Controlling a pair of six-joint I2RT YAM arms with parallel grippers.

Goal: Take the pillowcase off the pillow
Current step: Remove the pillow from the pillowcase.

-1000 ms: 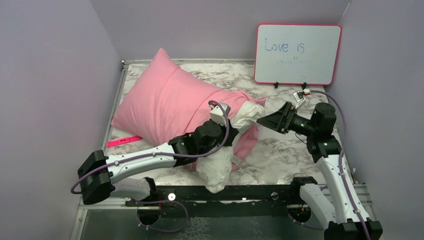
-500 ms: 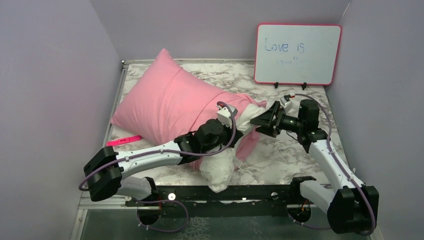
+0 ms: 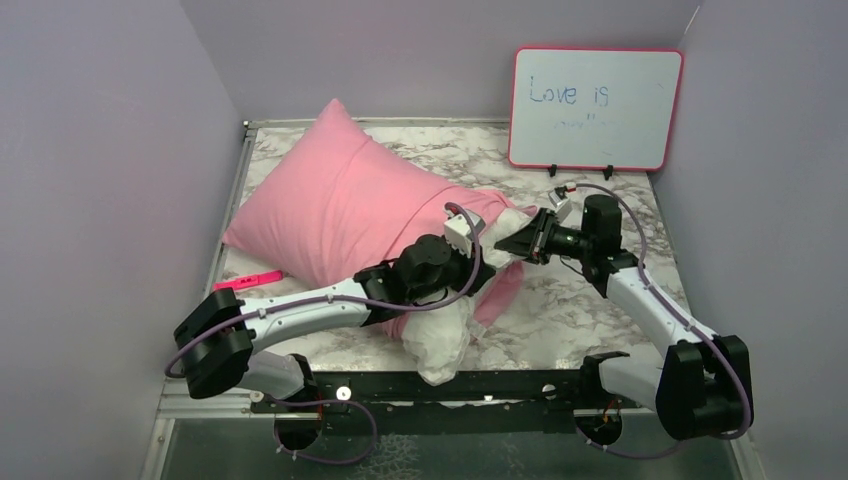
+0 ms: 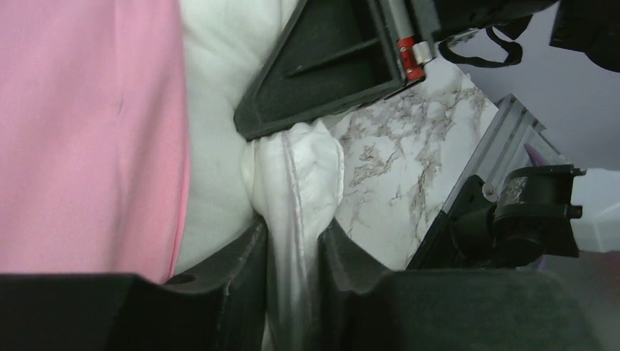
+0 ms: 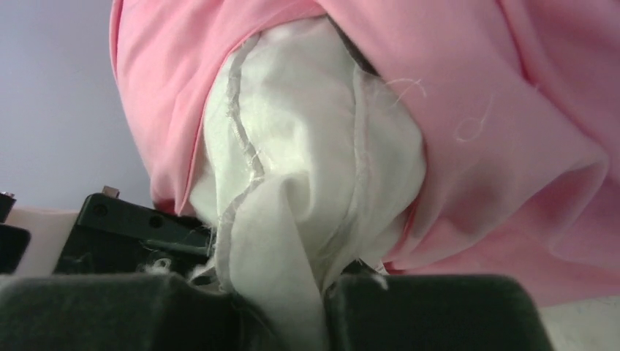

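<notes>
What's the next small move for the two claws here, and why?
Probably a short pull of the pillow toward the near edge, out of the pillowcase. The left claw and right claw each pinch white pillow fabric at its open mouth, while most of the pillow sits inside.

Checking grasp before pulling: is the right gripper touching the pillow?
Touching. Right wrist view: the right gripper pinches a fold of the white pillow.

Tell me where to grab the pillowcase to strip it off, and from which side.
Probably its peaked closed corner, approached from the far left. The pillowcase opens toward the near right, where the pillow bulges out and the left gripper and right gripper pinch it. Pulling that corner away should slide the cover off.
</notes>
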